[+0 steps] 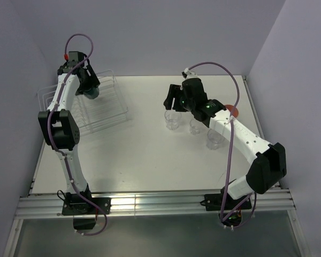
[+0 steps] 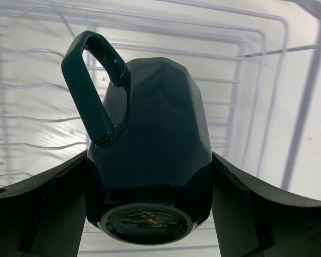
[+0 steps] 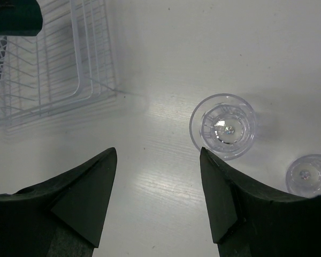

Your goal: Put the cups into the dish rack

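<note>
Because the dark green faceted mug with a looped handle (image 2: pixel 150 155) has to go into the see-through wire-ribbed dish rack (image 1: pixel 104 115) mouth down, the left gripper (image 2: pixel 148 176) pinches it by its sides with the base turned toward the wrist camera and the handle sticking out to one side, clear of both fingers. The mug sits squarely between the left fingers (image 2: pixel 40 203), touching each, and hangs over the rack's ribbed floor; whether its rim already touches the wires I cannot tell. The rack stands at the far left corner of the white tabletop (image 1: pixel 144 155).

The right gripper (image 3: pixel 158 176) hangs spread and empty above the tabletop's middle, presumably waiting above its next cup. The nearest clear tumbler (image 3: pixel 223 126) stands upright just beyond and to the side of one finger (image 3: pixel 224 203), not between the two, so the gripper would need to shift sideways before closing on it. A second clear tumbler (image 3: pixel 309 174) stands near it at the wrist view's edge, and the overhead view shows a third clear tumbler (image 1: pixel 214 140) in the same row toward the right edge. A salmon-pink cup (image 1: pixel 234 111) shows only as a sliver behind the right arm, toward the far right corner.
</note>
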Motion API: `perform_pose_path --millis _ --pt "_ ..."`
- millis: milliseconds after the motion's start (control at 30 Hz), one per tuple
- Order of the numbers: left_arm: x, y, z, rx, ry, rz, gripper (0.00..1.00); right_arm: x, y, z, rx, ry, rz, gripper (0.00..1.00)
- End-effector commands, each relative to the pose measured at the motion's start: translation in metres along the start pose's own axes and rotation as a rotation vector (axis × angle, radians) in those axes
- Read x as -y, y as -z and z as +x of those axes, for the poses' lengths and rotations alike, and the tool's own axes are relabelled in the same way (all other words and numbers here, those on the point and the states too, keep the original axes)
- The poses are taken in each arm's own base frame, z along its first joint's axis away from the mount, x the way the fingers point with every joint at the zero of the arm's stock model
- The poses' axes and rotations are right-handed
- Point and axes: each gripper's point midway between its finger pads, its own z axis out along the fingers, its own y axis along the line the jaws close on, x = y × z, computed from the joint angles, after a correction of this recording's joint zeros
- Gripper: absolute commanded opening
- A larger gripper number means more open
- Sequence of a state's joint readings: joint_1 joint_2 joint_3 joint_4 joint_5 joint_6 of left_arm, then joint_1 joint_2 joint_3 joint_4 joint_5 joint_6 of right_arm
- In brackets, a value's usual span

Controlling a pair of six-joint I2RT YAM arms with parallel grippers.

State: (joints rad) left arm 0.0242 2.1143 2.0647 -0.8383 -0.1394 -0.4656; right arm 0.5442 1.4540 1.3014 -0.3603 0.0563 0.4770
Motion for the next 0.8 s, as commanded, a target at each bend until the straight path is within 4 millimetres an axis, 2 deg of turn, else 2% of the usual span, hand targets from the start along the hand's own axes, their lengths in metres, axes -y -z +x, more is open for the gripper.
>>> perform_pose_path --millis 0,567,767 --pt "-0.005 0.008 -0.034 0.103 0.007 -0.022 0.0 -0.006 -0.002 -0.013 0.029 0.01 -0.027 0.71" --pt "-0.024 -0.03 -0.017 0.016 0.015 -0.067 0.0 -0.006 -0.017 0.002 -0.023 0.013 -0.039 0.71" --pt "-0.023 -0.038 -0.012 -0.007 0.011 -0.053 0.05 -0.005 -0.023 0.006 -0.034 0.01 -0.033 0.71"
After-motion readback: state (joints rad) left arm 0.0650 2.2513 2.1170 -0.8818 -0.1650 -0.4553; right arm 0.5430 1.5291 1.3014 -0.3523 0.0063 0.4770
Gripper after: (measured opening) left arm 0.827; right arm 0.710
